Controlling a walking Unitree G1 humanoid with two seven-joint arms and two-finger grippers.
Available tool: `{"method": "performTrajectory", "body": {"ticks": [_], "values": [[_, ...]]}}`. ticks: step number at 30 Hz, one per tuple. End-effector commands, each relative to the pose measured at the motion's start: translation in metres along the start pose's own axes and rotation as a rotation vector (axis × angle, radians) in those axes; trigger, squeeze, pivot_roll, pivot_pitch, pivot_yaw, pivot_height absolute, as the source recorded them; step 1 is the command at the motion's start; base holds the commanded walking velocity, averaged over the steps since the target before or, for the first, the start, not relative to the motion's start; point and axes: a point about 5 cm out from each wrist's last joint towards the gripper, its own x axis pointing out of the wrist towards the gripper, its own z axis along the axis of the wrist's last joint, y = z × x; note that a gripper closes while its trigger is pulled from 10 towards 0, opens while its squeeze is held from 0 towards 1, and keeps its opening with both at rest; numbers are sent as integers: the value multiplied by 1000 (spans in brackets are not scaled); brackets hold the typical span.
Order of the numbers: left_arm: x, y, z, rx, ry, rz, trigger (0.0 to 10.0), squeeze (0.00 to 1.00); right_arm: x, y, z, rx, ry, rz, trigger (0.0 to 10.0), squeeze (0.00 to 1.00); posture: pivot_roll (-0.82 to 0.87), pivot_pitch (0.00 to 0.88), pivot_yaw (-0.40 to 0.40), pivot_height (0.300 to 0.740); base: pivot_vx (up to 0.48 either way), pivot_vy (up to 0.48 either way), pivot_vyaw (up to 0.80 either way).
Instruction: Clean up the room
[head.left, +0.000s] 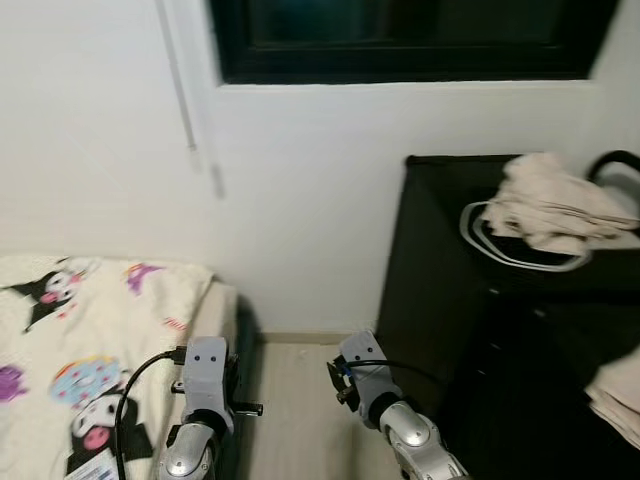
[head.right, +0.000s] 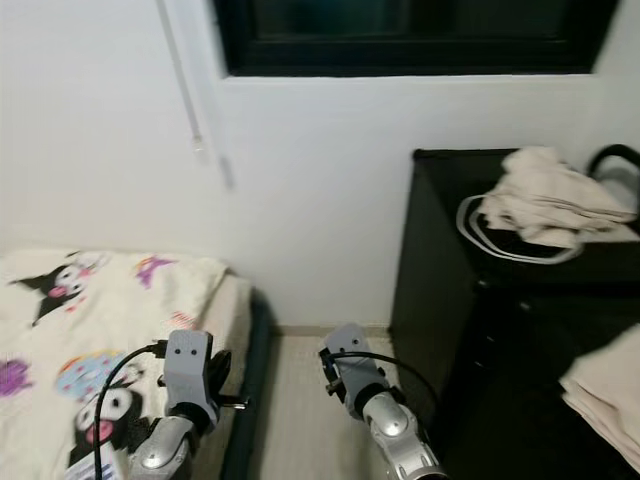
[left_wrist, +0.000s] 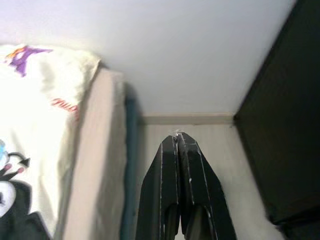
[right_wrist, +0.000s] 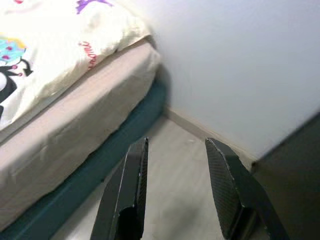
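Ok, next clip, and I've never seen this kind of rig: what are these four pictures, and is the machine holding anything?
It is a walking humanoid robot with two silver arms. The two wide pictures come from its head cameras, looking down at a bedroom corner; the other two come from cameras on its wrists, looking along each gripper's black fingers. The left gripper is shut on nothing and the right gripper is open and empty, both hanging over the pale floor. On the robot's left is a bed with a cartoon-print blanket. On its right stands a black dresser with a heap of beige cloth and a white cord on top. A dark window is above.
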Motion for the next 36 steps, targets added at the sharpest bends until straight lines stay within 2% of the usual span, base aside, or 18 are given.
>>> {"method": "performTrajectory", "body": {"ticks": [1, 11, 12, 26, 30, 36], "values": [[0, 0, -1, 18, 9, -14, 10000, 0, 1, -3, 3, -4, -5, -3, 10000, 0, -28, 0, -30, 740, 0, 0, 800], [-1, -3, 2, 9, -9, -43, 10000, 0, 1, -3, 4, 1, -16, -8, 10000, 0, -34, 0, -24, 740, 0, 0, 784], [-1, -4, 2, 7, -11, -50, 10000, 0, 0, -3, 4, 21, -21, -11, 10000, 0, -34, 0, -25, 740, 0, 0, 0], [0, -8, 4, 38, -16, -61, 10000, 0, 0, -5, 4, 24, -20, -24, 10000, 0, -39, 0, -21, 740, 0, 0, 0], [3, -12, 10, 21, -29, -72, 10000, 0, 1, -5, 5, 28, -20, -23, 10000, 0, -36, 0, -23, 740, 0, -420, 0], [3, -11, 8, 25, -22, -64, 10000, 0, 0, -4, 4, 30, -18, -18, 10000, 0, -40, 0, -21, 740, 0, -474, 0]]}}
